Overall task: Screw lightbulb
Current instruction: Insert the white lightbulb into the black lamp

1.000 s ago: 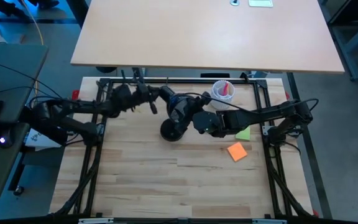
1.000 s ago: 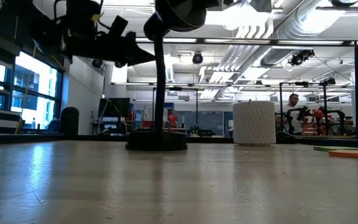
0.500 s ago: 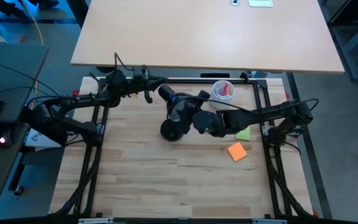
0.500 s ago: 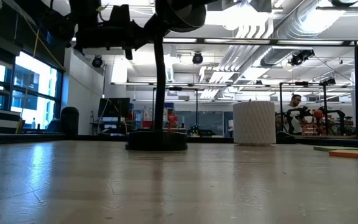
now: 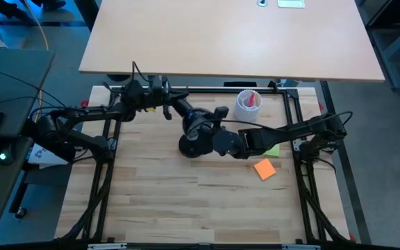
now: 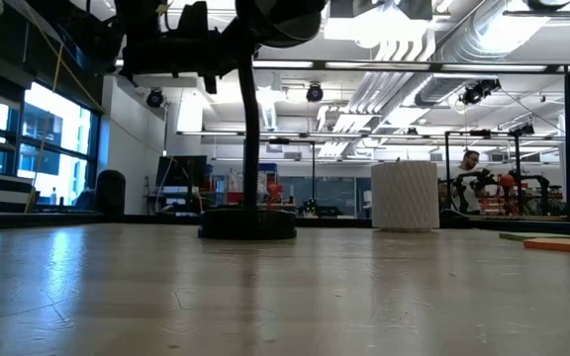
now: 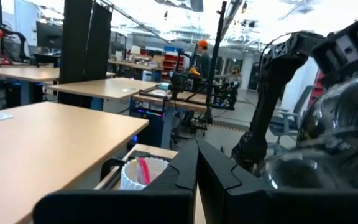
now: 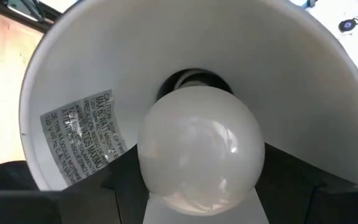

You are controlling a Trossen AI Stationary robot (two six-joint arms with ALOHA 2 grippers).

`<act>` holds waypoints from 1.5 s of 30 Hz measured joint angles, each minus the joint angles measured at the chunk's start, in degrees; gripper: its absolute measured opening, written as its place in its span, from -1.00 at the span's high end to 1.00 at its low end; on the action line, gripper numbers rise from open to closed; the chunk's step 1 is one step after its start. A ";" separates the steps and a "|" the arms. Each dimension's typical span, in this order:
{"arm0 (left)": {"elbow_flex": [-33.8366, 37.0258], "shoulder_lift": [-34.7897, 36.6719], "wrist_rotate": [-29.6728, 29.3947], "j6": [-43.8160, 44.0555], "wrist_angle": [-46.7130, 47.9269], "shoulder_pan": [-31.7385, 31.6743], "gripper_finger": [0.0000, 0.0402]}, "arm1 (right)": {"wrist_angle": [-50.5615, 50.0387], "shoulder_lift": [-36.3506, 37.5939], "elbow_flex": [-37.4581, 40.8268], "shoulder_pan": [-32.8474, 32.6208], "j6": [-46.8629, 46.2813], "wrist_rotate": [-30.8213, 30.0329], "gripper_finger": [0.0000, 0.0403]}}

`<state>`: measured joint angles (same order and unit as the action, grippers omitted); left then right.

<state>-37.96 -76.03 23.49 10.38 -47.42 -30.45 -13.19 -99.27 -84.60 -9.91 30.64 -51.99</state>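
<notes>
You are working over a pale wooden counter (image 5: 207, 201) framed by dark rails, with a second, lighter tabletop (image 5: 228, 38) sitting beyond its far edge. From the low view, the room behind is showing long ceiling lights, ducting, windows on one side and benches crowded with equipment, and a person (image 6: 469, 170) is sitting far back among them.

An orange block (image 5: 264, 169) and a green piece (image 5: 272, 148) are lying on the counter near your right arm. A white ribbed cup (image 5: 248, 101) is standing at the far edge, holding a red item (image 5: 253, 99); the same cup (image 7: 139, 174) is showing in the left wrist view with the red item leaning inside.

The black lamp (image 5: 194, 136) is resting on its round base (image 6: 247, 224) near the middle of the counter, its shade tipped toward your right arm. Inside the shade's white interior (image 8: 79, 74), the bulb (image 8: 201, 146) is sitting at the socket, and a printed label (image 8: 86, 134) is stuck to the inner wall.

Your right end effector (image 8: 197, 186) is reaching into the shade, its fingers (image 8: 126, 180) spread wide on either side of the bulb; you cannot tell whether they are actually touching the glass. Your left end effector (image 5: 164, 97) is hanging clenched and carrying nothing above the far left part of the counter, next to the lamp's neck.
</notes>
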 joint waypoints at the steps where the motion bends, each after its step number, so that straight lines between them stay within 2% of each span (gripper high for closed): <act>1: 0.04 -0.01 -0.20 -0.16 0.33 0.28 1.00 | 0.61 -0.06 0.02 -0.18 0.06 -0.86 -0.18; 5: 0.07 -0.04 -3.85 -2.11 0.36 1.57 1.00 | 2.16 -0.28 0.13 -0.96 -0.17 -5.43 -0.18; 15: 0.06 0.08 -7.49 -2.74 3.10 2.44 1.00 | 4.41 -0.45 0.24 -1.19 -5.07 -7.86 -0.18; 21: -0.04 0.08 -9.17 -2.93 4.81 2.71 1.00 | 6.38 -0.54 0.28 -1.24 -4.87 -10.97 -0.18; 41: 0.03 0.11 -12.33 -2.96 3.18 6.85 1.00 | 4.90 -1.21 0.04 -1.81 4.16 -10.43 -0.18; 45: 0.10 0.13 -13.02 -3.44 2.66 8.67 1.00 | 4.72 -1.24 0.02 -1.86 2.34 -10.51 -0.18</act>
<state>-37.87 -75.90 10.48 6.93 -44.76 -21.78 -8.47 -100.51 -84.58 -11.77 32.98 -62.50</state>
